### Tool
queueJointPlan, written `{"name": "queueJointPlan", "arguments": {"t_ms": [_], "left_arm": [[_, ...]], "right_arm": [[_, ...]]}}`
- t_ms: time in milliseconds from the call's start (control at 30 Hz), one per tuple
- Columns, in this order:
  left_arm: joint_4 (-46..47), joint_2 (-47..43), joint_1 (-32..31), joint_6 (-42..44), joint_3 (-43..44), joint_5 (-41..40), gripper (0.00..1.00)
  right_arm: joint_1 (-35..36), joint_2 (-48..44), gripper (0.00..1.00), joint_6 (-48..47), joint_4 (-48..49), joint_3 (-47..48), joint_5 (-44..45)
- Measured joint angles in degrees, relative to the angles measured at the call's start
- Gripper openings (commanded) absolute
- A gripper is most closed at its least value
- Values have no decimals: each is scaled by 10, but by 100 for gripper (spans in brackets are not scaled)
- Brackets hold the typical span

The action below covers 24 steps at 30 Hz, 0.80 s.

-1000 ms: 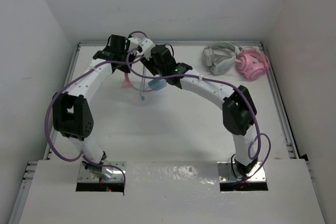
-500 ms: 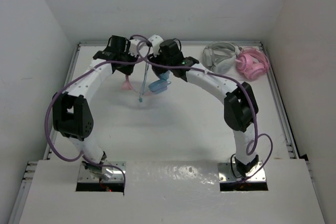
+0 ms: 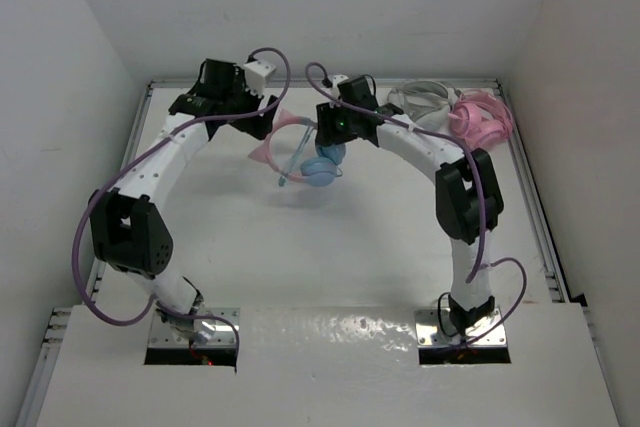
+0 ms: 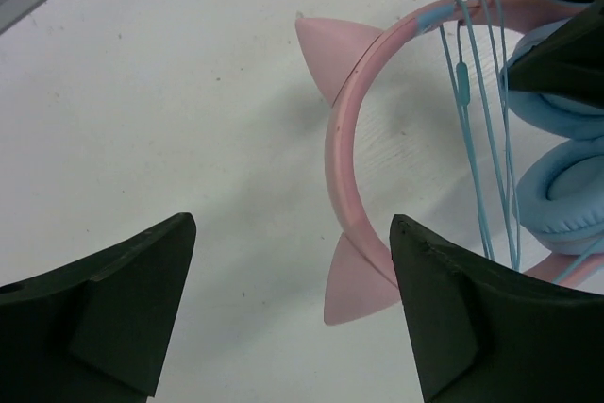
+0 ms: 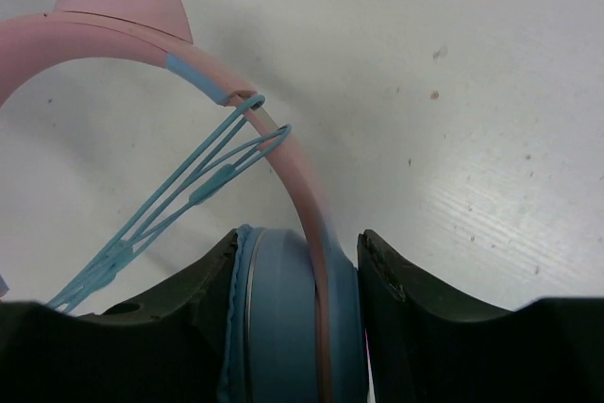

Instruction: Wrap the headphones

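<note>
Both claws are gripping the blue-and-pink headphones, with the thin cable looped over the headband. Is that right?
Not quite: only the right gripper grips the headphones, closed on a blue ear cup, as the right wrist view shows. The left gripper stands open by the pink headband, holding nothing, per the left wrist view. The cable is indeed looped over the headband.

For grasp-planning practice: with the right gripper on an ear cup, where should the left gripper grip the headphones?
Probably the headphones by the pink headband between its ears, from above, jaws across it: that stretch is thin, free of cable and sits by the open left gripper.
</note>
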Motion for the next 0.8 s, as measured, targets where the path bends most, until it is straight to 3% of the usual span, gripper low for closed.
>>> {"name": "queueJointPlan", "arguments": {"t_ms": [133, 300, 467, 800], "left_arm": [[4, -15, 0, -6, 2, 10, 82], [23, -40, 4, -6, -5, 12, 82], [50, -69, 12, -6, -42, 15, 82], [68, -72, 28, -6, -89, 38, 82]], "right_arm": [[-32, -1, 0, 46, 14, -43, -42], [-89, -48, 0, 92, 46, -170, -72], [-180, -180, 0, 146, 92, -344, -103], [-389, -385, 0, 195, 162, -553, -111]]}}
